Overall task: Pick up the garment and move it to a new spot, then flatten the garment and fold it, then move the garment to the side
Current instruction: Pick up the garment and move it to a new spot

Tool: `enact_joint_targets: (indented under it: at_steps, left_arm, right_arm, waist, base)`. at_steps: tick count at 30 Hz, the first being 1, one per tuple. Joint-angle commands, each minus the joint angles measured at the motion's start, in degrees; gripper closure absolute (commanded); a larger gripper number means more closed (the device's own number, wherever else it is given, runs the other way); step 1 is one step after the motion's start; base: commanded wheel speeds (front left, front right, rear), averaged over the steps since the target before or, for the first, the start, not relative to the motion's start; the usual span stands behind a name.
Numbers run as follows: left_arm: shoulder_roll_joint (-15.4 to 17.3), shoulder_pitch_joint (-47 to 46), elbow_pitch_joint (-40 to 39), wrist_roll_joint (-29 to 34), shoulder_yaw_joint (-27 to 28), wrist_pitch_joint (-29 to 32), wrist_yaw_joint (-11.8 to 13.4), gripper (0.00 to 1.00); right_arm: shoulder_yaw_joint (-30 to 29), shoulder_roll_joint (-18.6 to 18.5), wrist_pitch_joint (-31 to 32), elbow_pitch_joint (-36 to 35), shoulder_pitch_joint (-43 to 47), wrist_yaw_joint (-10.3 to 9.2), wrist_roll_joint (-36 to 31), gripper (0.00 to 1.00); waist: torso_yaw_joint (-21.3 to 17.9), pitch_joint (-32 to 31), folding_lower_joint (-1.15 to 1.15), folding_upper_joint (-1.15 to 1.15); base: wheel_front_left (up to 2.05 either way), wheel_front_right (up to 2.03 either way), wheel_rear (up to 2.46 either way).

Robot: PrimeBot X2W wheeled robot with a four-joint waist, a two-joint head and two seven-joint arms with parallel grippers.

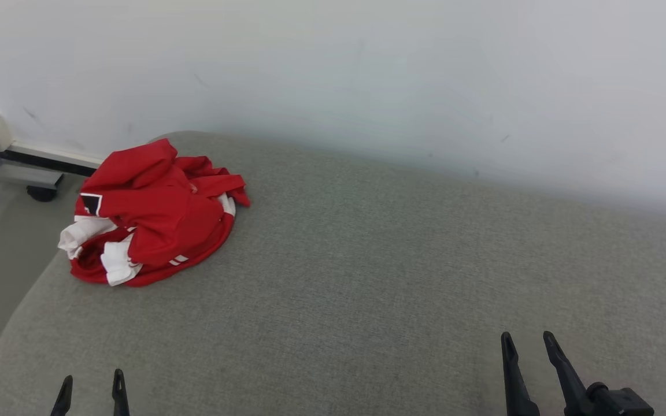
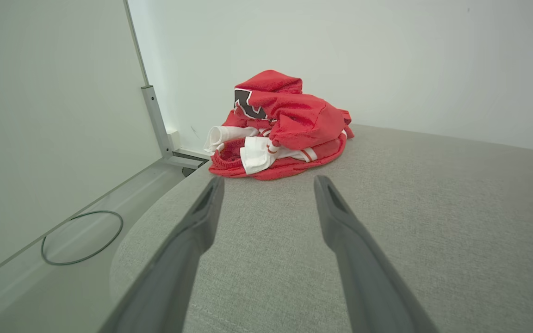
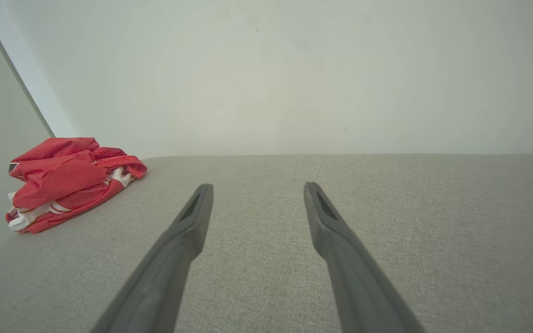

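Crumpled red-and-white garment (image 1: 154, 214) at far-left corner of bench (image 1: 367, 277), black patch (image 1: 91, 203) unreadable; left hand (image 1: 93, 375) and right hand (image 1: 526, 335) wide open, empty.

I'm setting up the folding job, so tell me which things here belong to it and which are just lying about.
For the job:
- red garment, crumpled near the pad's far left corner
- grey pad, the surface it lies on

Lying about:
- cable loop on the floor
- wheel by the wall
- metal post
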Motion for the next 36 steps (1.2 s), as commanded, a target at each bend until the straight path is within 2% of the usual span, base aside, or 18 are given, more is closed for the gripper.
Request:
enact_joint_targets:
  at_steps: [1, 15, 36]
  left_arm:
    - [0.08, 0.4, 0.15, 0.26, 0.3, -0.2, 0.07, 0.0]
    - [-0.08, 0.93, 0.11, -0.24, 1.51, -0.2, 0.06, 0.0]
    - [-0.66, -0.7, 0.77, -1.15, 2.3, -0.2, 0.06, 0.0]
  right_arm:
    - [0.08, -0.03, -0.04, 0.05, 0.27, 0.21, 0.26, 0.0]
    - [1.01, -0.04, -0.04, 0.11, -0.47, 0.2, -0.08, 0.0]
    - [1.32, -0.04, -0.04, 0.4, -0.74, 0.2, -0.75, 0.0]
  waist:
    - [3.15, -0.03, 0.0, 0.0]
    - [9.66, 0.43, 0.0, 0.0]
    - [9.79, 0.79, 0.0, 0.0]
  base:
    - [0.0, 0.0, 0.0]
    - [0.0, 0.0, 0.0]
    - [0.0, 0.0, 0.0]
